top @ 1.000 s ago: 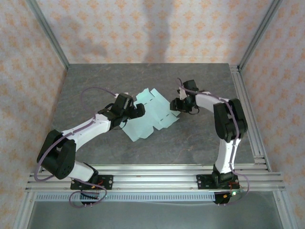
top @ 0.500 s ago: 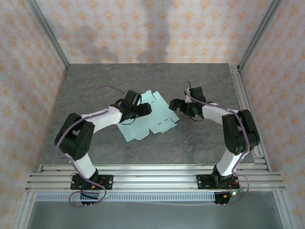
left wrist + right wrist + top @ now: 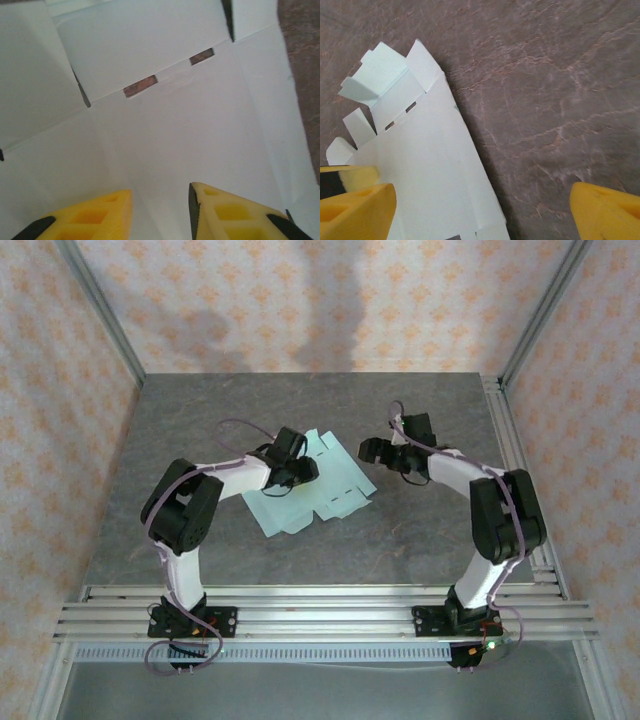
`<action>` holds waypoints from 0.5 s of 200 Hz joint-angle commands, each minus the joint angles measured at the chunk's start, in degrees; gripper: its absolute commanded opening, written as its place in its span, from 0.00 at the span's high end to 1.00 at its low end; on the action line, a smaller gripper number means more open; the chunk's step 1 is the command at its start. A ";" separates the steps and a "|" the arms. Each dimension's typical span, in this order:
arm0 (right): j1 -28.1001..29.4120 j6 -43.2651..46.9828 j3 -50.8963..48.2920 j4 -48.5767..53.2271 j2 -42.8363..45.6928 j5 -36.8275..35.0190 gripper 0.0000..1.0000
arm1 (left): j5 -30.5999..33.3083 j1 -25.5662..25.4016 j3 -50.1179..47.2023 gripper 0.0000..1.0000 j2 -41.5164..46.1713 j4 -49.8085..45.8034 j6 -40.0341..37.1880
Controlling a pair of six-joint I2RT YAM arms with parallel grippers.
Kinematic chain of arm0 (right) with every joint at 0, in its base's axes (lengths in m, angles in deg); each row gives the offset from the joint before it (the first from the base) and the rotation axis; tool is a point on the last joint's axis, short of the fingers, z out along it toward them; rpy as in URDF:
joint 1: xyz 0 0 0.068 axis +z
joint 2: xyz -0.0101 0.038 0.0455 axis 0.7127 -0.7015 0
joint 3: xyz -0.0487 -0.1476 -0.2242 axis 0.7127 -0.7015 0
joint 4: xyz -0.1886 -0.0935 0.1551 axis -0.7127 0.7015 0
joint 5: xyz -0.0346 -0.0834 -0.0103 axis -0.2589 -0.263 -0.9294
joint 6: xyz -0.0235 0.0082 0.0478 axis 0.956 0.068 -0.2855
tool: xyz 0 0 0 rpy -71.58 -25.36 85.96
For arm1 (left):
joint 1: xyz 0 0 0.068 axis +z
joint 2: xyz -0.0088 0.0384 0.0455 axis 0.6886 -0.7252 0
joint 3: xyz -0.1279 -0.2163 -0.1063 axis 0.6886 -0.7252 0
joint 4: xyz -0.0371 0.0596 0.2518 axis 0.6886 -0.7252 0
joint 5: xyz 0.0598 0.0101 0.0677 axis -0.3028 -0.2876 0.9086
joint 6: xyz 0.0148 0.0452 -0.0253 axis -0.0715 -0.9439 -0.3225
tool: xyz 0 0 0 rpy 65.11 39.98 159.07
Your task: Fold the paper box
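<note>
One unfolded paper box [image 3: 318, 485] lies on the table [image 3: 200, 420]; left claw [image 3: 160, 192] narrow above it, right claw [image 3: 482, 195] wide, empty.

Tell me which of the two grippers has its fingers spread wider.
The right gripper: its yellow fingers stand far apart, while the left gripper shows a narrow gap, over the paper box.

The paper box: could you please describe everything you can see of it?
The paper box is an unfolded die-cut sheet of thin, pale mint-green card, lying mostly flat near the middle of the grey table. It has creases, small slots, and flaps and tabs along its edges; one end flap looks bent up. The left gripper hangs over its far-left part, contact unclear; the right gripper stands open beside its far-right edge.
</note>
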 commanded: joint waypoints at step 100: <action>-0.22 3.66 7.78 -0.83 -12.78 15.64 0.34 | 0.83 -0.33 -5.06 0.65 -2.65 0.98 0.61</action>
